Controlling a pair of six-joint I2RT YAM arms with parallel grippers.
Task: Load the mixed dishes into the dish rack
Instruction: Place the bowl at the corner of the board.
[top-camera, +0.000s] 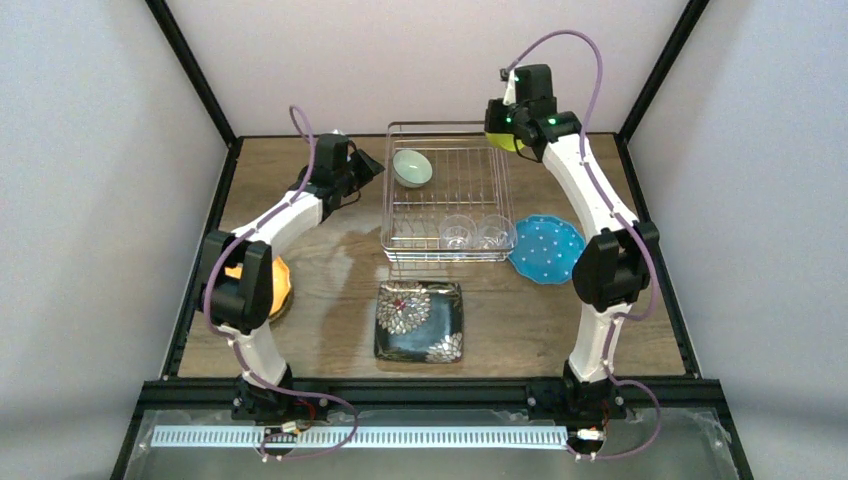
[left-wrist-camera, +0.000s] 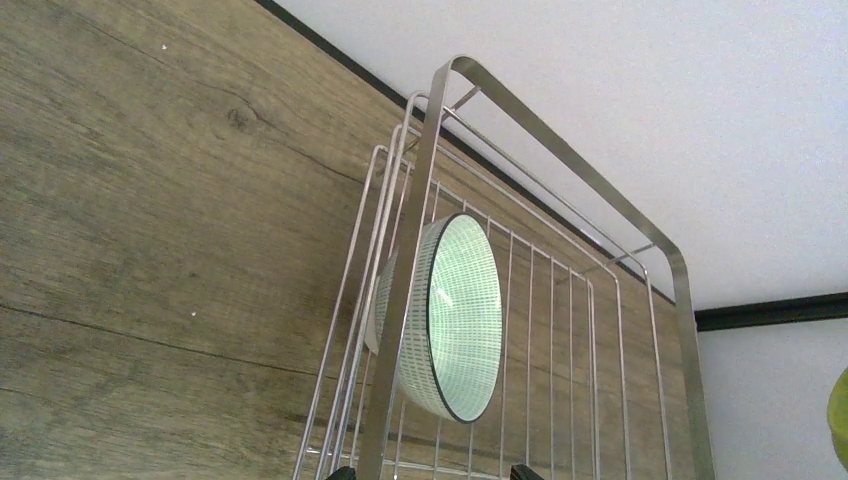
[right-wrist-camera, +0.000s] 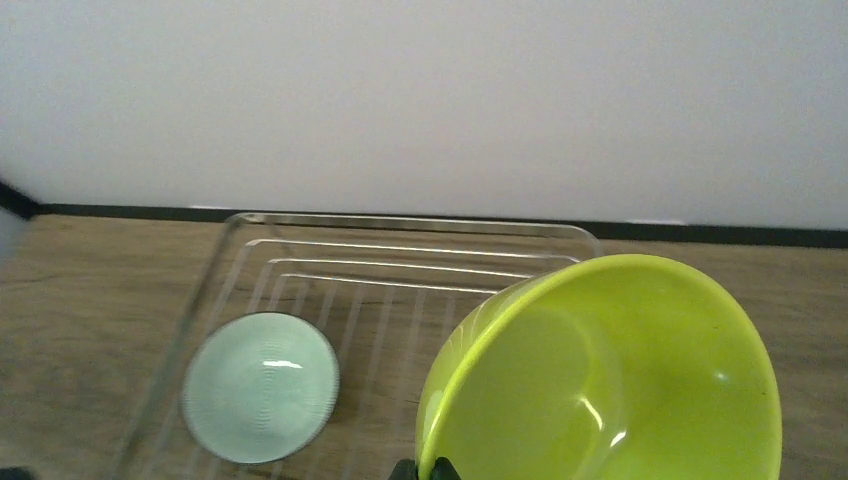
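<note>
Three plates (top-camera: 546, 248), two bowls (top-camera: 412, 167), two cups (top-camera: 456, 233), one rack (top-camera: 447, 125)

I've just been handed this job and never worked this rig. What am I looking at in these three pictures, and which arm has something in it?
These are two robot arms bolted at the near edge of a table, each ending in a two-finger gripper. The wide picture comes from a fixed camera above and behind them. The other two come from cameras on the wrists. In the wire dish rack sit a mint bowl and two clear glass cups. On the table lie a blue dotted plate, a black floral plate and an orange plate partly hidden under the left arm. The right gripper is shut on the rim of a yellow-green bowl, held up by the rack's far right corner. The left gripper is open and empty, beside the rack's left side.
</note>
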